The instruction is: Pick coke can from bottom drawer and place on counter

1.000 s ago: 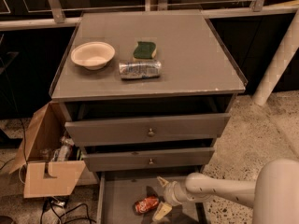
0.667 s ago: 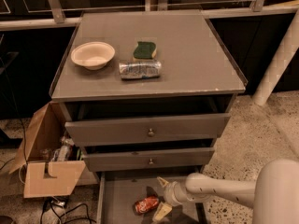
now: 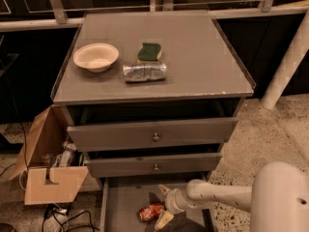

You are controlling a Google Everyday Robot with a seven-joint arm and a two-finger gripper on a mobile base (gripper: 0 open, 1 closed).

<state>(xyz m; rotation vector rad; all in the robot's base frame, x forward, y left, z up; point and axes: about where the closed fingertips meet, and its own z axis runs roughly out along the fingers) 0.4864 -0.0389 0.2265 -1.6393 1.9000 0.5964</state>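
Gripper [image 3: 163, 205] low in bottom drawer [image 3: 120, 204], fingers spread apart.
Coke can [image 3: 151, 211] just left of tips; counter [image 3: 198, 57] w/ bowl [image 3: 95, 57], sponge [image 3: 149, 51], silver can [image 3: 144, 71].

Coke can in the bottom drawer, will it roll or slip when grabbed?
The coke can lies on its side on the drawer floor, so a nudge would probably roll it. Its smooth round wall may slip. The pincer sits open just beside it.
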